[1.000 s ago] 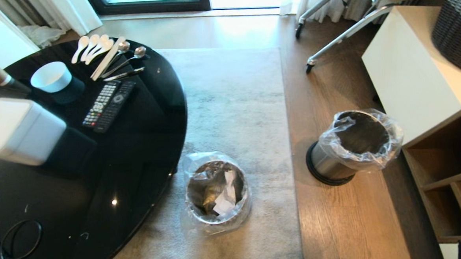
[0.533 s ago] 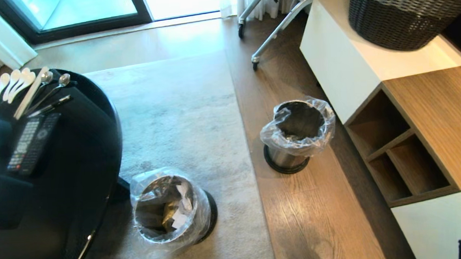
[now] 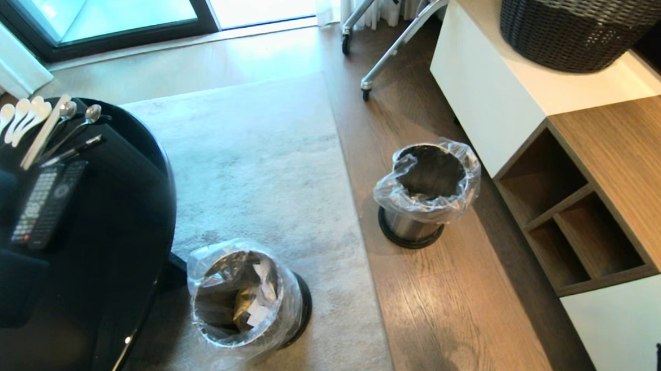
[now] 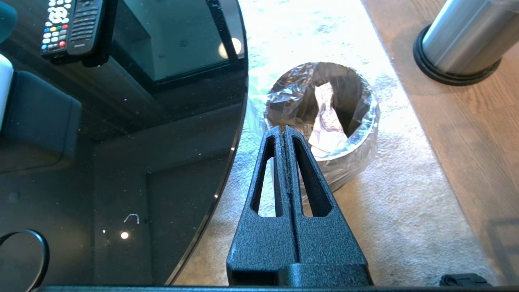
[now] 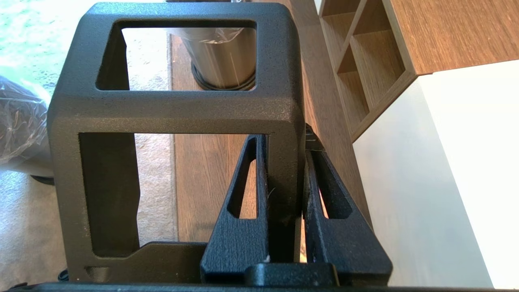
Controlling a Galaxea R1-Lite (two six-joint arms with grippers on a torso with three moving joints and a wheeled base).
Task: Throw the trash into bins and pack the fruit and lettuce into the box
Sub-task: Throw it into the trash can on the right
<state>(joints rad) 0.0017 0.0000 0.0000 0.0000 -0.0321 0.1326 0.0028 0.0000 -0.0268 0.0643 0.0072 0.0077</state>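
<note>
Head view: neither arm is seen. On the grey rug beside the round black glass table stands a small brushed-steel bin with a clear liner; the crumpled white tissue and the gold-yellow wrapper lie inside it. A second steel bin of the same kind stands well apart on the wooden floor, near the white-and-wood cabinet. No fruit or lettuce is visible, and only an edge of the white box, so the trash step is judged done and the packing step open; the next move calls for bringing those things into sight.

Left wrist view: the left end effector is pressed together and empty, pointing at the near bin beyond the table's edge.

Right wrist view: the right end effector is seen pinching one wall of a black open-framed square tray, held over the wooden floor.
</note>
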